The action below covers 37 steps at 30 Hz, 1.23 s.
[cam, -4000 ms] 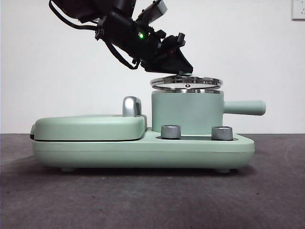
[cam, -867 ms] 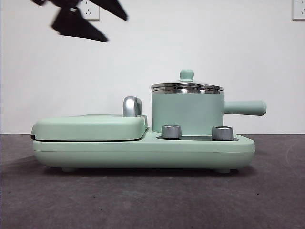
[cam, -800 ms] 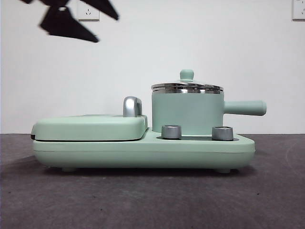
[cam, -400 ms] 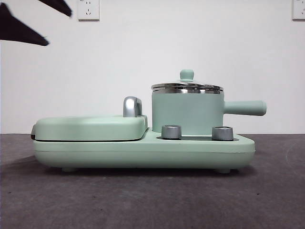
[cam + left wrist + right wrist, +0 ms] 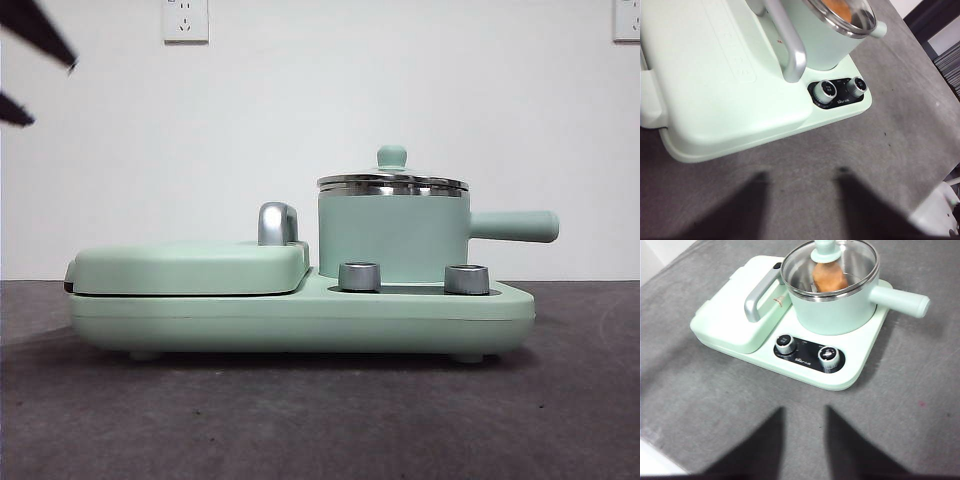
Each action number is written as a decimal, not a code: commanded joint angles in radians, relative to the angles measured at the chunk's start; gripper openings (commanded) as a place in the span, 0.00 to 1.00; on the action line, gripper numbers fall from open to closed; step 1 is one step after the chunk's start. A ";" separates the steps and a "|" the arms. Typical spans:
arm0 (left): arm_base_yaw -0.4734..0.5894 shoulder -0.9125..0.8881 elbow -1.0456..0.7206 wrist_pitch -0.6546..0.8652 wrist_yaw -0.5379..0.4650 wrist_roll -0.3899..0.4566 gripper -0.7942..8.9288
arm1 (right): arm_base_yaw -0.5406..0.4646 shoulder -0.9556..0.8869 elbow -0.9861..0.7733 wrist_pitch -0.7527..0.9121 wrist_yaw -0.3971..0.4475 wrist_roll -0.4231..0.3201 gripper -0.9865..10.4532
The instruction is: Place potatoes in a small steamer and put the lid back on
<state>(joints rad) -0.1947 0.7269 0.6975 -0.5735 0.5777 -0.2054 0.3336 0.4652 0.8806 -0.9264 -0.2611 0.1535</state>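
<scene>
Potato (image 5: 828, 276), orange-brown and crusty, sits inside the steamer (image 5: 393, 238), seen through the lid (image 5: 830, 262). That lid is a clear glass disc with a shiny steel rim and a small rounded mint knob (image 5: 392, 157); it rests flat on the pot's steel rim. The steamer is a smooth mint cylinder with a straight handle (image 5: 513, 226) sticking out sideways. It stands on a matte mint cooker base (image 5: 300, 318) with rounded corners, beside a flat closed griddle cover (image 5: 188, 267) that carries a curved brushed-metal handle (image 5: 277, 223). Two ribbed silver dials (image 5: 806, 350) sit on a black panel in front of the pot. The tabletop (image 5: 320, 420) is rough grey.

Both grippers hover above bare table, well apart from the cooker, holding nothing: left gripper (image 5: 800, 175) with jaws apart, right gripper (image 5: 802, 410) likewise spread.
</scene>
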 commanded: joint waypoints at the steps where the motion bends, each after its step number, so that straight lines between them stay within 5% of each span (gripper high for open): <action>1: -0.003 -0.003 0.010 0.014 0.006 0.002 0.09 | 0.005 0.003 0.011 0.011 -0.043 -0.014 0.11; 14: -0.003 -0.038 0.009 0.021 -0.002 0.018 0.09 | 0.005 -0.004 0.011 0.013 -0.053 -0.015 0.11; 15: -0.002 -0.059 0.005 0.027 -0.014 0.111 0.09 | 0.005 -0.004 0.011 0.013 -0.053 -0.015 0.11; 18: 0.021 -0.160 -0.079 0.108 -0.030 0.193 0.09 | 0.005 -0.004 0.011 0.013 -0.053 -0.015 0.11; 28: 0.182 -0.589 -0.591 0.395 -0.485 0.074 0.09 | 0.005 -0.005 0.011 0.013 -0.053 -0.015 0.11; 37: 0.195 -0.723 -0.683 0.518 -0.533 0.085 0.09 | 0.005 -0.005 0.011 0.013 -0.053 -0.015 0.11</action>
<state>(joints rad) 0.0006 0.0067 0.0322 -0.0887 0.0467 -0.1207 0.3336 0.4583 0.8806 -0.9237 -0.3138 0.1459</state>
